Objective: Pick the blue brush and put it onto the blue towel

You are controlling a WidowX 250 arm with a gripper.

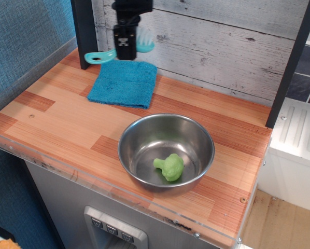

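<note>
My gripper (126, 51) is shut on the blue brush (99, 56) and holds it in the air over the far edge of the blue towel (123, 82). The brush lies roughly level. Its looped handle sticks out to the left and its white bristle head (144, 40) shows to the right of the fingers. The towel lies flat at the back left of the wooden counter, with nothing resting on it.
A steel bowl (144, 133) stands near the front middle, holding a green broccoli-like toy (169, 167). A dark post (84, 31) rises just left of the gripper. A whitewashed plank wall (222, 46) stands close behind. Another dark post (290, 62) is at the right.
</note>
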